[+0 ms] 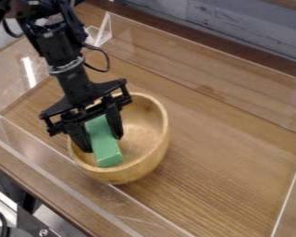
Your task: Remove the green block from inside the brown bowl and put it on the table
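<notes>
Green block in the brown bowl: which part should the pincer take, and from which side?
Its upper end, from above. The green block stands tilted in the brown bowl, lower end on the floor, rim walling its sides. The pincer is shut on that end, pointing steeply down.

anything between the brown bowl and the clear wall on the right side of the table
Nothing. In the camera view, the stretch from the brown bowl to the clear wall is bare wood-grain table.
</notes>
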Available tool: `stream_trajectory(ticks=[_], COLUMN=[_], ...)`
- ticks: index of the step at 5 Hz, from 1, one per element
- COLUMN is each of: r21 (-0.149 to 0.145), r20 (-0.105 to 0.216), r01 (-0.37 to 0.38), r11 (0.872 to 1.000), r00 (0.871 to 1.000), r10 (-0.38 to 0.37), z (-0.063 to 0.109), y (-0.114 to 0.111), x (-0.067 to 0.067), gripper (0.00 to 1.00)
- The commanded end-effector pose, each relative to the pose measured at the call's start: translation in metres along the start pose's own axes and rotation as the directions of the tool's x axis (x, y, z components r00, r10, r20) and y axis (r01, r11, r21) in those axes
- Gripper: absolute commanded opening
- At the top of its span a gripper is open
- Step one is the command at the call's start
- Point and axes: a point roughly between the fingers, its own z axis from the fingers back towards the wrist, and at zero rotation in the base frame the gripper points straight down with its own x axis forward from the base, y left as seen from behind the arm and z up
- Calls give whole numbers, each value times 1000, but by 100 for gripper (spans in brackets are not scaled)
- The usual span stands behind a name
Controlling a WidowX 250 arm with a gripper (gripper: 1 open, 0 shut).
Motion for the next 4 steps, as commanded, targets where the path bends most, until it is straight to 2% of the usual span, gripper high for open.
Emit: stream_trajectory(ticks=[1, 4], r21=[-26, -48], r20=[38, 31], r01=[10, -7], r11=[1000, 999], r00=[999, 999], r10=[-9, 9], z=[14, 21], y=[0, 7], x=[6, 4], gripper=[0, 0])
